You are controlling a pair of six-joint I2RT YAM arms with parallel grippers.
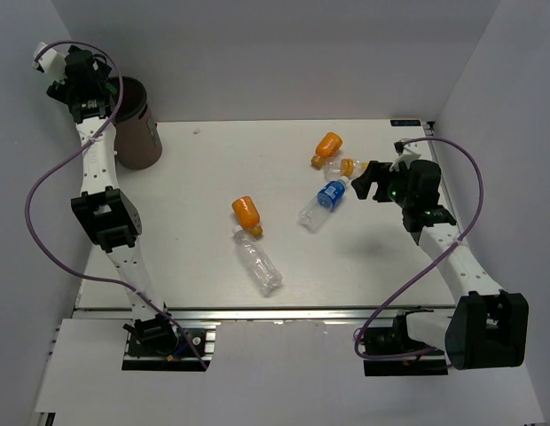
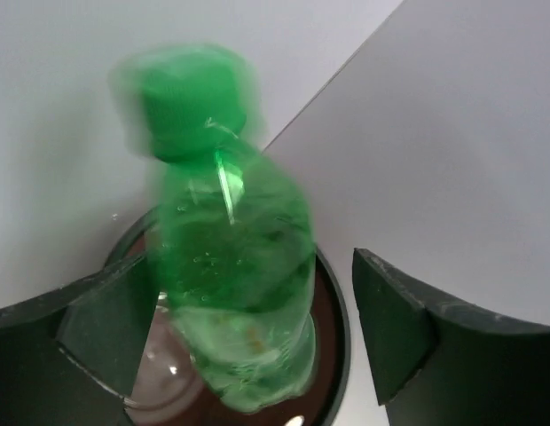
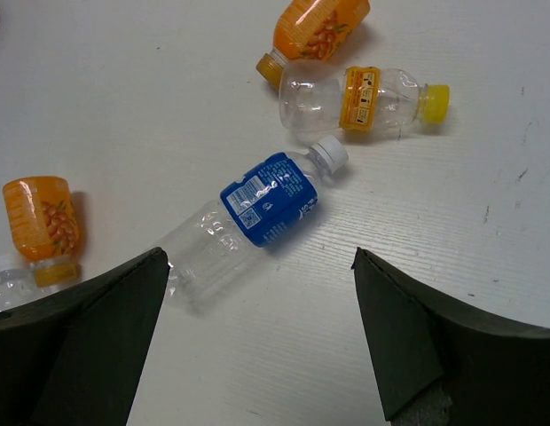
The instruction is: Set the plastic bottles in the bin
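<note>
Over the bin (image 2: 335,342) at 10 o'clock: left gripper (image 2: 253,302) jaws apart, green bottle (image 2: 235,293) loose between them, cap up. Hold steady so it drops centred. Right gripper (image 3: 257,262) spread wide at 3 o'clock.

Six plastic bottles, count them: two orange, the far orange bottle (image 1: 327,146) and the middle orange bottle (image 1: 246,213). One green bottle (image 2: 235,266), one long clear bottle (image 1: 259,263), one blue-labelled bottle (image 1: 322,204), one yellow-capped bottle (image 1: 346,166). One bin (image 1: 146,135), far-left corner.
</note>
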